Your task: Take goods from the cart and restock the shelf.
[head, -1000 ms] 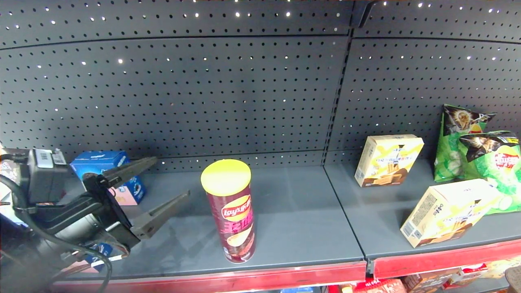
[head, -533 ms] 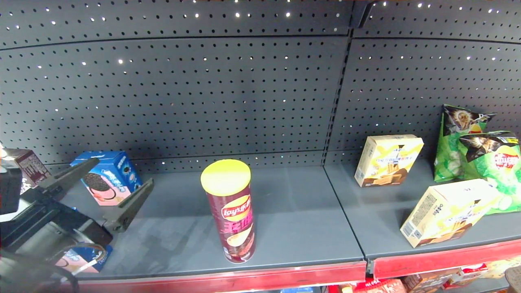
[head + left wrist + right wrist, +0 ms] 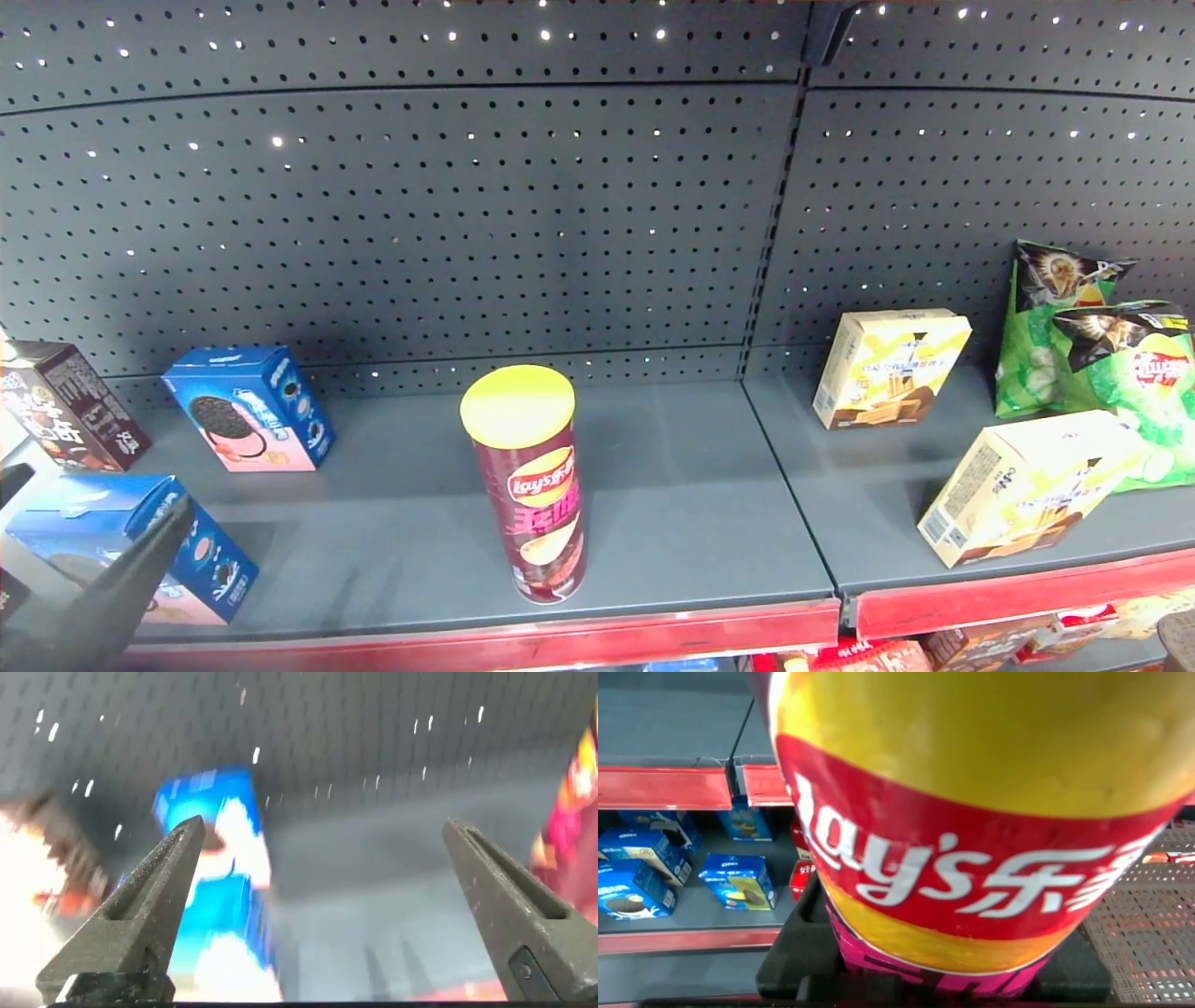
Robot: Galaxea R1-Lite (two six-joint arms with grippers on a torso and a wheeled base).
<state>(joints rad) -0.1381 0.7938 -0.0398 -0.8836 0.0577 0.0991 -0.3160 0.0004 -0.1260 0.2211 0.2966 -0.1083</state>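
A dark red chips can (image 3: 528,485) with a yellow lid stands upright near the front edge of the grey shelf (image 3: 672,504). My left gripper (image 3: 324,829) is open and holds nothing. It sits low at the shelf's left end, well left of that can, and one of its fingers (image 3: 126,579) pokes up in front of a blue cookie box (image 3: 201,560). A second chips can (image 3: 971,775), yellow and red, sits hard against the right wrist camera, with my right gripper (image 3: 952,915) shut on it, its fingers hidden.
On the shelf's left stand another blue cookie box (image 3: 247,407) and a dark box (image 3: 67,407). On the right are two yellow boxes (image 3: 892,366) (image 3: 1027,485) and green chip bags (image 3: 1106,350). Free room lies either side of the standing can. Lower shelves hold blue boxes (image 3: 654,859).
My left gripper has drawn back to the left and down, away from the standing can, still open. The boxes on the left that it covered now show. The can has not moved.
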